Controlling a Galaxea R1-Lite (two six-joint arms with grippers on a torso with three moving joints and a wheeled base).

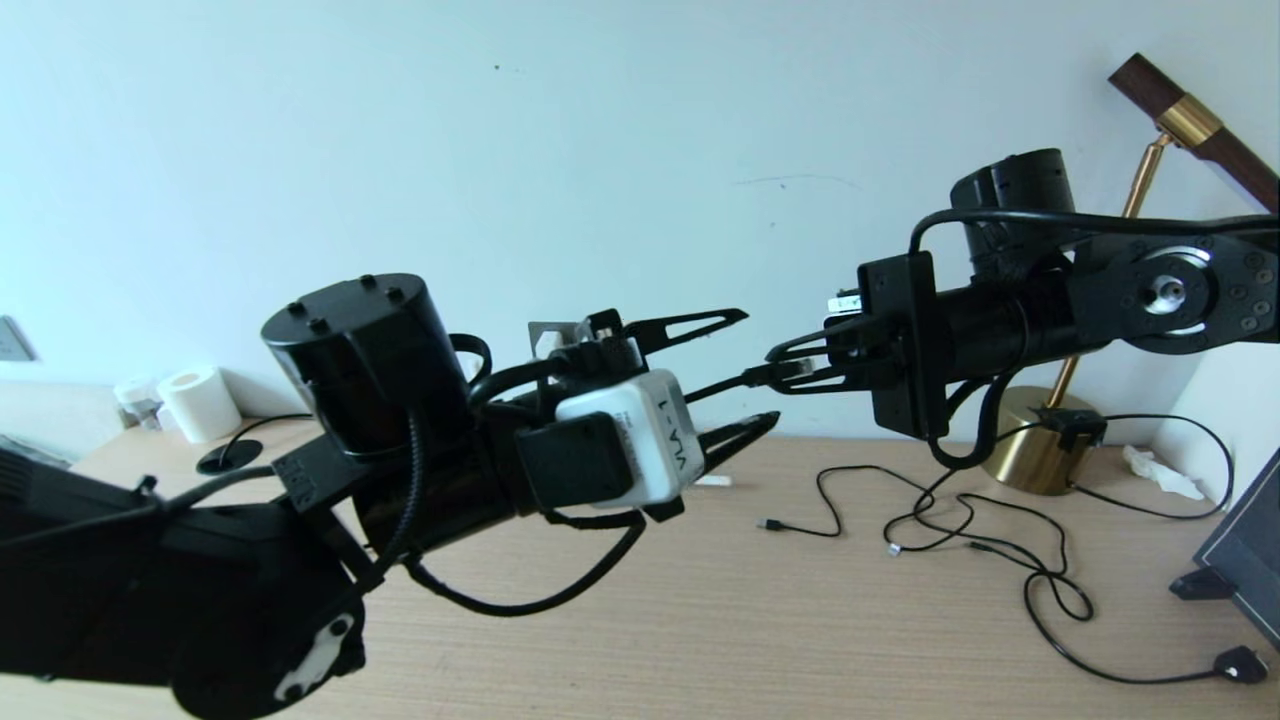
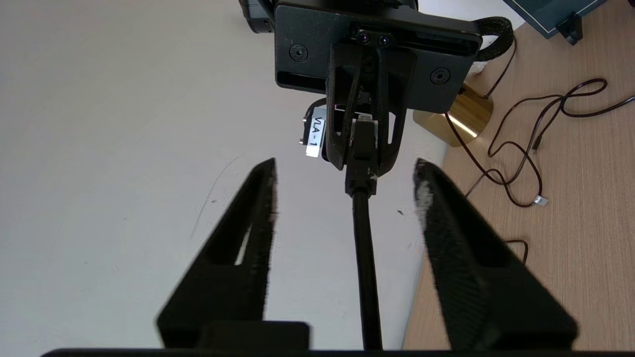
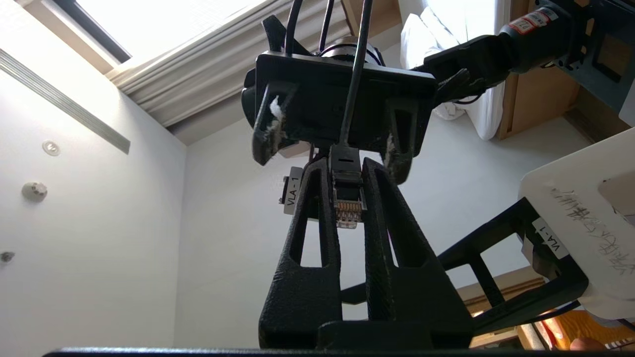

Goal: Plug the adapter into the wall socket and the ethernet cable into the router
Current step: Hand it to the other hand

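Note:
Both arms are raised above the wooden desk (image 1: 700, 620) and point at each other. My right gripper (image 1: 780, 368) is shut on the clip plug (image 3: 347, 203) of the black ethernet cable (image 2: 364, 258). The plug's gold contacts face the right wrist camera. From the plug the cable runs straight out between the fingers of my left gripper (image 2: 345, 164). That gripper is open, with one finger on each side of the cable and a gap to it on both sides. The adapter is at the wall socket behind my left gripper, and the router is out of view.
A brass lamp base (image 1: 1035, 450) stands at the back right of the desk. Thin black cables (image 1: 1000, 540) lie loosely in front of it. A dark framed board (image 1: 1240, 560) leans at the right edge. A white paper roll (image 1: 200, 400) sits at the back left.

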